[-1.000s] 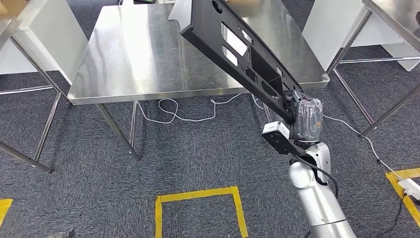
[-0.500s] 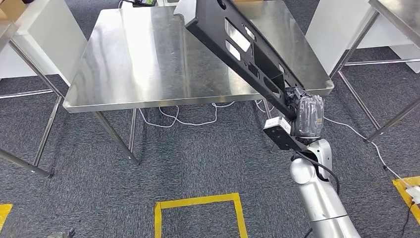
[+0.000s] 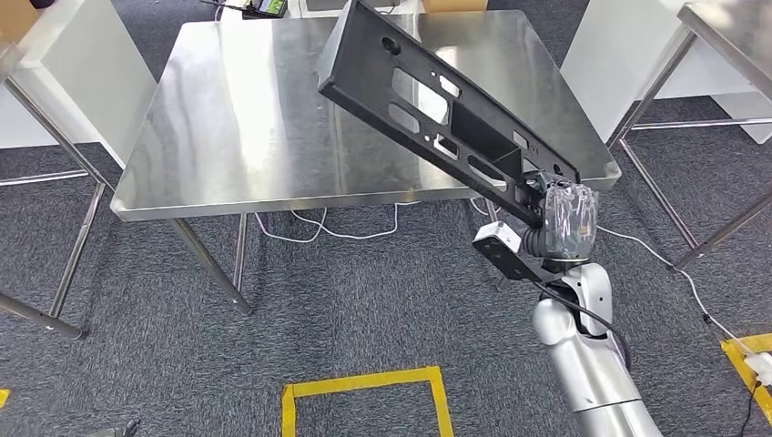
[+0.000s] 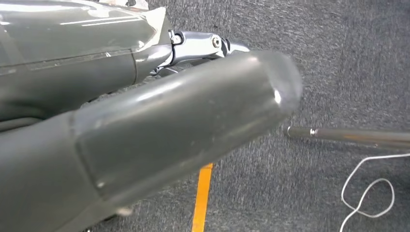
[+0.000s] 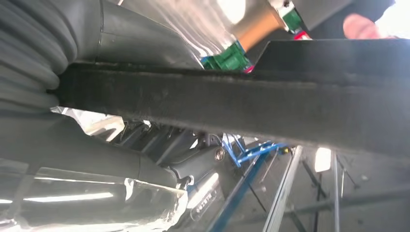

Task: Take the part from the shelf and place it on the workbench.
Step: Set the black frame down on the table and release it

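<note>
Above the workbench (image 3: 246, 118), part (image 3: 437, 118) tilted, gripped by right hand (image 3: 566, 218)

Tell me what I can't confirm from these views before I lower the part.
- Right hand fingers on the black part: hidden by hand's back, head view.
- Gap between part and workbench: unreadable from above.
- Left hand: blurred close-up, left wrist view; fingers unclear.

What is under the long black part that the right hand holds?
Under the long black perforated part, held by the right hand, lies the shiny steel workbench. The part hides a strip of the tabletop; through its cutouts steel shows.
</note>
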`<act>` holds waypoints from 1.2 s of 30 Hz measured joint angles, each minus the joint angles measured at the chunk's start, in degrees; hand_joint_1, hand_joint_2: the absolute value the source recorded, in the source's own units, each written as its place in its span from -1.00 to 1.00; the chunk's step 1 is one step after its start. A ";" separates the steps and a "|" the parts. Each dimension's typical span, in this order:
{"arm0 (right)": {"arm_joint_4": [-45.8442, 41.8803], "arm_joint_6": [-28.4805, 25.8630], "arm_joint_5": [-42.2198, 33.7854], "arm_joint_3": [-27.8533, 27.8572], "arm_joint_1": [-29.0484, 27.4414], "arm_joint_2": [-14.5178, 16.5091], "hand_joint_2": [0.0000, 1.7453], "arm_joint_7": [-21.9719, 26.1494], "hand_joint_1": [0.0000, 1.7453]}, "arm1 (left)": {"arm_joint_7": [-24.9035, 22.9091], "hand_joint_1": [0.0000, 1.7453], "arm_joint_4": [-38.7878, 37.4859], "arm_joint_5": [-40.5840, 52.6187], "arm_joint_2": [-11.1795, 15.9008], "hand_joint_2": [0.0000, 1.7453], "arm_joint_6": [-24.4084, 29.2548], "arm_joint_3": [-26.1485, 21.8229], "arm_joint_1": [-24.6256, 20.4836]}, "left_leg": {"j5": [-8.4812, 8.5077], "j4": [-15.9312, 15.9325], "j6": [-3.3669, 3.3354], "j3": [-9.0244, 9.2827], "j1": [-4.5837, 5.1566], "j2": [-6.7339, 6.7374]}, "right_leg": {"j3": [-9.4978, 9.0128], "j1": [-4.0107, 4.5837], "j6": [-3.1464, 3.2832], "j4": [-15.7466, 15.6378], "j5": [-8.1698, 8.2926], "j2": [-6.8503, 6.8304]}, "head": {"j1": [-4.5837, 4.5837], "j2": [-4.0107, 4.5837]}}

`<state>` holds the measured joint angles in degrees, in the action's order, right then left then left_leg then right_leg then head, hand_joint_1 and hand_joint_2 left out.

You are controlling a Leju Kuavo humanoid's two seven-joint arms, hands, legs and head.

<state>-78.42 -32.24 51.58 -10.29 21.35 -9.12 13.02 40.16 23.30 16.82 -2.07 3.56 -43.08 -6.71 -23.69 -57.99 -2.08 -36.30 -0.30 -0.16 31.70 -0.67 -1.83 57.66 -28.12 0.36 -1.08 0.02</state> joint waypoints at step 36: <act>13.00 -2.32 14.57 8.37 3.25 -2.03 1.00 -9.77 0.96 | 0.00 -1.00 -0.05 3.58 0.10 -1.00 0.30 -0.33 -1.56 | -0.88 0.70 -1.85 1.74 -0.10 -0.33 | 9.14 -0.08 0.03 15.88 -4.71 -0.07 | 0.24 0.00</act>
<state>-65.42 -34.56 66.14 -1.92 24.60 -11.15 3.25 40.16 23.24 20.40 -1.97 3.86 -43.41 -8.27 -24.56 -57.29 -3.94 -34.56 -0.40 -0.50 40.85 -0.76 -1.80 73.54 -32.83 0.29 -0.85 0.02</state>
